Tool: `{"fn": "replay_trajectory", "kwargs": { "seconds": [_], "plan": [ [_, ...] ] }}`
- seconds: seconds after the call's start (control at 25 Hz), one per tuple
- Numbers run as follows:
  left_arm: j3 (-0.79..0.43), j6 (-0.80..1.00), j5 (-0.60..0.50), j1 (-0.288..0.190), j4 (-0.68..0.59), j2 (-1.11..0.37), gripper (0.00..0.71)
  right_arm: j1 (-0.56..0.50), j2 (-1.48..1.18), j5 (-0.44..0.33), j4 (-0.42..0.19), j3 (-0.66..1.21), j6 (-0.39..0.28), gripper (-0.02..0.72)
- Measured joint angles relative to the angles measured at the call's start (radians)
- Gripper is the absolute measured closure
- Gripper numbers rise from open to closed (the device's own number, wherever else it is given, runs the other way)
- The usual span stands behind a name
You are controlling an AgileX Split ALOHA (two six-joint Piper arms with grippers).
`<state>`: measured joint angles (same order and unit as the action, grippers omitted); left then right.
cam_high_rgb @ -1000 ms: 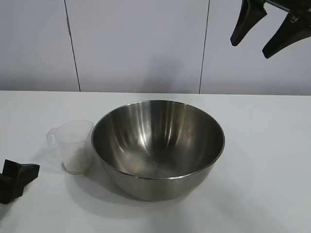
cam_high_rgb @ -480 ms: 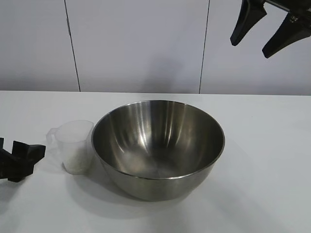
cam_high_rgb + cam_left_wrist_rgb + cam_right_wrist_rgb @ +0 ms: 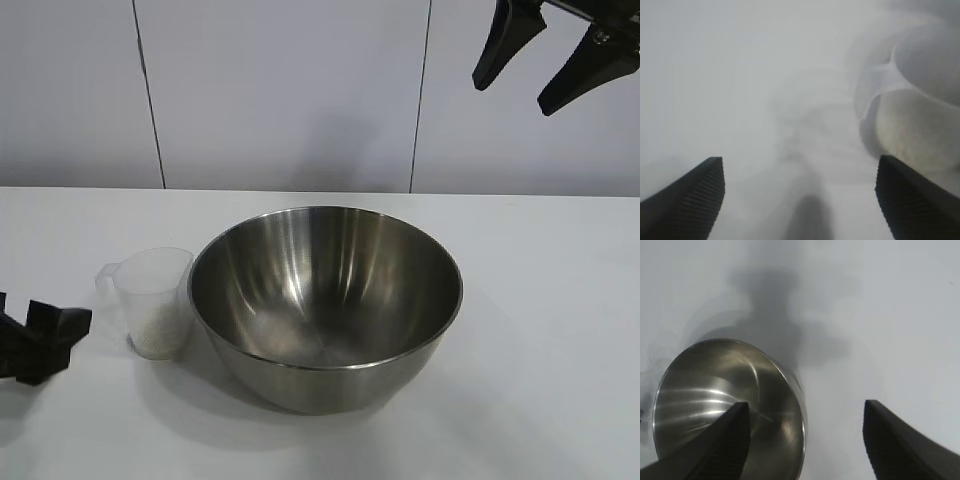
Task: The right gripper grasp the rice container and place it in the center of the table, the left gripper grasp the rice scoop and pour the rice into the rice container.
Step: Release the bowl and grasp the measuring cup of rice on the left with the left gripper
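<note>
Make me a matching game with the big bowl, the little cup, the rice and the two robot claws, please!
Things:
1. rice container
2. rice scoop
3. rice
4. right gripper
5. left gripper

Where:
A. high above the table, open, holding nothing
B. down inside the scoop
C. in the middle of the table, empty
D. low beside the scoop, open
E. standing upright just beside the bowl

Pairs: 1-C, 2-E, 3-B, 4-A, 5-D

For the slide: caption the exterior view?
Open left claw nears rice scoop beside steel bowl; right claw open above.

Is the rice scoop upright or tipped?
Upright: the rice scoop stands on the table, its rim level, rice at its bottom.
</note>
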<state>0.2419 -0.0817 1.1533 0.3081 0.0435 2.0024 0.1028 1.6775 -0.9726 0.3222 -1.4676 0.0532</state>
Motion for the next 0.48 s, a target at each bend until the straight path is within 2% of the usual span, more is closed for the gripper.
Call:
{"fn": "replay_trajectory", "kwargs": {
  "seconds": [0.48],
  "plan": [
    [0.089, -0.012, 0.002, 0.000, -0.021, 0.092, 0.116, 0.000, 0.000, 0.001, 0.000, 0.000, 0.000, 0.252]
  ]
}}
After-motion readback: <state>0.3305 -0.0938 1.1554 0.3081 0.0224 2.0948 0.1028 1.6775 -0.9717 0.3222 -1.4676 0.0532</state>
